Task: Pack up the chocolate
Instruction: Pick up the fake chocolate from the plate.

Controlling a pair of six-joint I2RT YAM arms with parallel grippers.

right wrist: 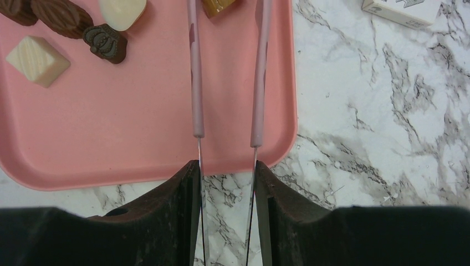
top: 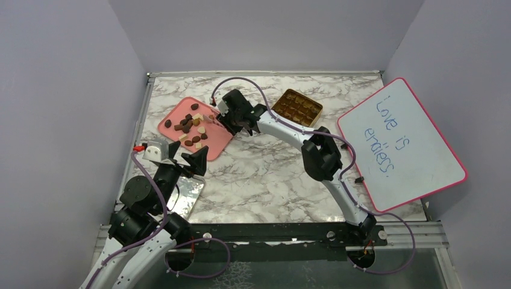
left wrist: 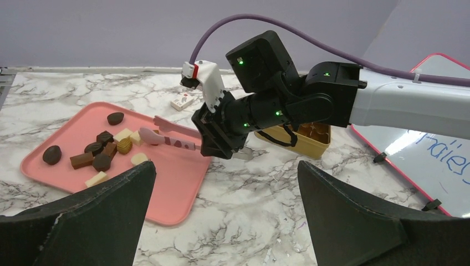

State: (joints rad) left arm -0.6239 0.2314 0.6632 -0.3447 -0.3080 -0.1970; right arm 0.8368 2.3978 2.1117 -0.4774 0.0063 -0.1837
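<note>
Roughly a dozen small chocolate pieces (top: 188, 125), mostly dark brown with a few cream and tan, lie scattered on the one flat pink plastic tray (top: 216, 143). The single square gold gridded box (top: 296, 107) sits well apart on the marble. The right wrist view shows the right gripper (right wrist: 227, 172) clamped on the pink tweezers (right wrist: 260, 72), whose two prongs are spread over the tray. That arm reaches far to the left. The left gripper (left wrist: 226, 169) hangs wide open near the tray's near edge.

Looks out between the wide-spread fingers of the left claw (left wrist: 226, 166), above the marble surface (left wrist: 266, 221). Faces the right claw (left wrist: 216, 145), clamped on pink tweezers (left wrist: 172, 134) reaching across a pink tray (left wrist: 177, 188) toward scattered chocolate (left wrist: 94, 156), brown and cream. Behind: small white box (left wrist: 182, 101), gold box (left wrist: 313, 145) partly hidden, whiteboard (left wrist: 438, 166) at right.
</note>
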